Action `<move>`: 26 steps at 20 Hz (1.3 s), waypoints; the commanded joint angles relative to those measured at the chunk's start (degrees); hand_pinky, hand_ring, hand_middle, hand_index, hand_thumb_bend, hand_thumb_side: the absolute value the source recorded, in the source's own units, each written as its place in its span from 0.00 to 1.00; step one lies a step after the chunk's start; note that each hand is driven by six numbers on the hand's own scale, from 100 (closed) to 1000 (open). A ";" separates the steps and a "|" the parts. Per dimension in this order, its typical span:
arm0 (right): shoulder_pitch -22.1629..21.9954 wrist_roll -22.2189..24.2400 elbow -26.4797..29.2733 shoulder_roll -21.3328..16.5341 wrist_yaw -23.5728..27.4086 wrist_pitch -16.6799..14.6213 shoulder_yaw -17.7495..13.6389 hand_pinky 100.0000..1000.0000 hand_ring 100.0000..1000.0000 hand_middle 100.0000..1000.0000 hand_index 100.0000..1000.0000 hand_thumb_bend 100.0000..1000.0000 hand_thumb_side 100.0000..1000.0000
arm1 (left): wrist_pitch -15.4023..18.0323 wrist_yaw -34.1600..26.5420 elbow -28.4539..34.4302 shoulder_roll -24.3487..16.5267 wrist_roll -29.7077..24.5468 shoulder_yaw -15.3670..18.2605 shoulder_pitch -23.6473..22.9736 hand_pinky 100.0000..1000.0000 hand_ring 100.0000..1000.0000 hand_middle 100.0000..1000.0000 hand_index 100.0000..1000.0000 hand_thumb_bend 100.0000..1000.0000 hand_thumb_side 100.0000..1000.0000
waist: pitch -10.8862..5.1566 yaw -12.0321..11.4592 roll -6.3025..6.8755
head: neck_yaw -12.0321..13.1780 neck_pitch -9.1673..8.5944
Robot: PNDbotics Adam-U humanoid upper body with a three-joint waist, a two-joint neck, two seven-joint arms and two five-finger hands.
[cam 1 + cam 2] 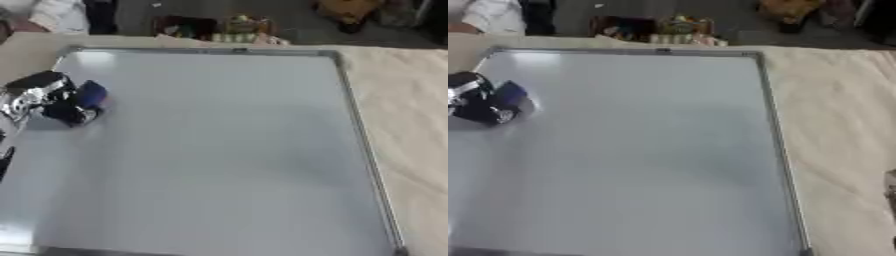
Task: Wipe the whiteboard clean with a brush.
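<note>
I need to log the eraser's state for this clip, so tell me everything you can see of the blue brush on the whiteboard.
The brush is a small, dark blue, rounded block; its material and underside cannot be made out. It sits at the left side of the whiteboard, toward the far edge, against the board's surface. The left hand holds it, black fingers curled round its near side, so part of it is hidden. The board around it looks plain white-grey, with no marks visible.

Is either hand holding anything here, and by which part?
The left hand is curled round a blue brush at the whiteboard's left side; which part of the brush it grips cannot be told. Only a bit of the right hand shows, at the right edge of the right eye's view.
</note>
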State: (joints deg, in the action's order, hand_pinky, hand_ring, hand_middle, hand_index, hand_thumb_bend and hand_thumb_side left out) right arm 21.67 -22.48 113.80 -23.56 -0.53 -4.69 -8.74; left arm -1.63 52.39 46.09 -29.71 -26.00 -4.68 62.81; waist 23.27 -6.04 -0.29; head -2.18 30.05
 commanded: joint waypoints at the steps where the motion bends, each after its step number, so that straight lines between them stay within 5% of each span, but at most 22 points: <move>1: 0.34 -0.07 0.79 -0.80 -0.38 0.17 -0.36 0.89 0.87 0.66 0.87 0.00 1.00 | -0.29 -0.13 -0.55 -0.13 0.37 -0.06 -0.49 0.60 0.76 0.62 0.22 0.13 0.39 | -0.82 -0.07 -0.27 | -0.09 -0.74; 8: 0.38 -0.23 0.79 -0.81 -0.27 0.18 -0.39 0.89 0.87 0.66 0.87 0.00 1.00 | -0.55 -0.18 -0.84 -0.04 1.17 -0.13 -0.55 0.57 0.72 0.53 0.19 0.04 0.37 | -0.70 -0.14 -0.39 | -0.10 -0.83; 26: 0.08 -0.06 0.79 -0.55 -0.27 0.33 -0.47 0.89 0.87 0.66 0.87 0.00 1.00 | 0.80 -0.23 -0.85 0.24 0.65 -0.37 0.33 0.48 0.56 0.32 0.23 0.11 0.30 | -0.91 0.06 -0.22 | 0.02 -0.58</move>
State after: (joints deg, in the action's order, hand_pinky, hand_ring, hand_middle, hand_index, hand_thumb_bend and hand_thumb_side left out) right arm 21.39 -22.56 113.80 -23.42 -0.59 -4.44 -8.77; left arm -1.00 52.11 45.84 -29.45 -24.86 -4.69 62.99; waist 23.36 -6.09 -0.45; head -2.18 30.03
